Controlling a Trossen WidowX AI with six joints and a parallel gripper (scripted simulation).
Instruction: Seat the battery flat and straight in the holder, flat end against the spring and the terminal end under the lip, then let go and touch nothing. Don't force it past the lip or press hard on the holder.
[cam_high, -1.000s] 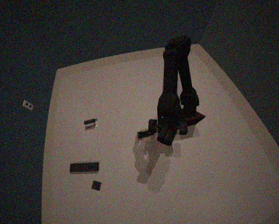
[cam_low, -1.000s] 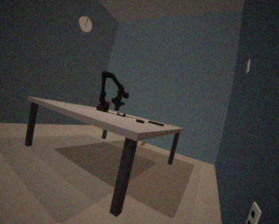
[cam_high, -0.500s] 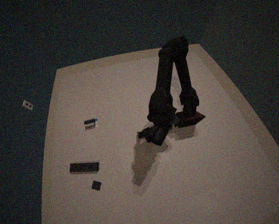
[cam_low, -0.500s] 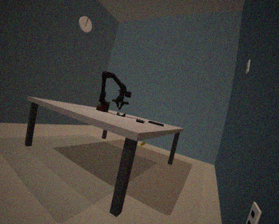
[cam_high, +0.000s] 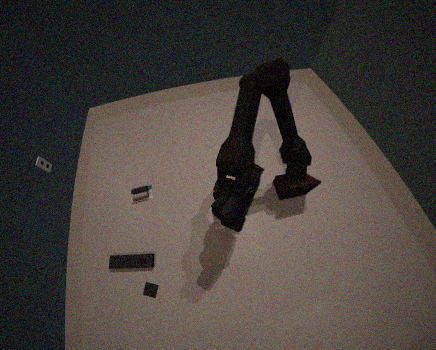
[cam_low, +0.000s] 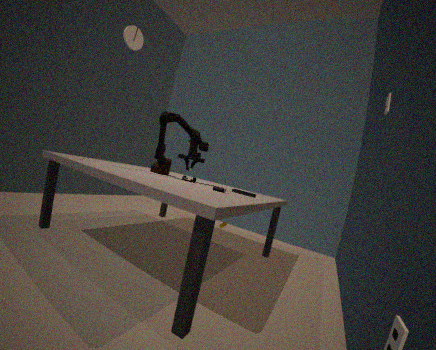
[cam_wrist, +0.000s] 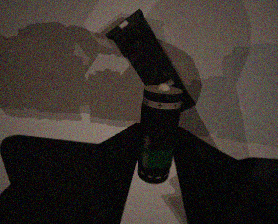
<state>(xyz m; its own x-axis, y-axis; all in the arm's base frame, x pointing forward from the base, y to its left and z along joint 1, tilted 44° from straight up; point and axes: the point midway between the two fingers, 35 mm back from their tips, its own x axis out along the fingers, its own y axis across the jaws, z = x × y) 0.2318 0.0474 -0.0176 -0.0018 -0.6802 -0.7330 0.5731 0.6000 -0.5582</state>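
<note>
Gripper (cam_high: 230, 215) (cam_low: 189, 167) (cam_wrist: 157, 130) was closed on the black-and-green cylindrical battery (cam_wrist: 159, 159), the dark oblong holder (cam_wrist: 142, 47) lying skewed at top centre in wrist view; misaligned lowering risked jamming against the lip.

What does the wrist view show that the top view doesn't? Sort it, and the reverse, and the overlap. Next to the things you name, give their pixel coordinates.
Only the wrist view: the dark cylindrical battery with a green section (cam_wrist: 160, 120), gripped by the black pincer (cam_low: 190, 167) (cam_wrist: 157, 130), and the black rectangular holder (cam_wrist: 145, 47) (cam_low: 194, 179) beyond it.

Only the top view: the long black bar (cam_high: 131, 261) (cam_low: 243, 193), the small dark square block (cam_high: 150, 289) (cam_low: 219, 189), the small dark cylinder with a blue end (cam_high: 140, 190) and the black folded arm (cam_high: 245, 120) (cam_low: 187, 124).

Both: the pale tabletop (cam_high: 150, 150) (cam_low: 150, 177) (cam_wrist: 150, 210), with shadows on it.
</note>
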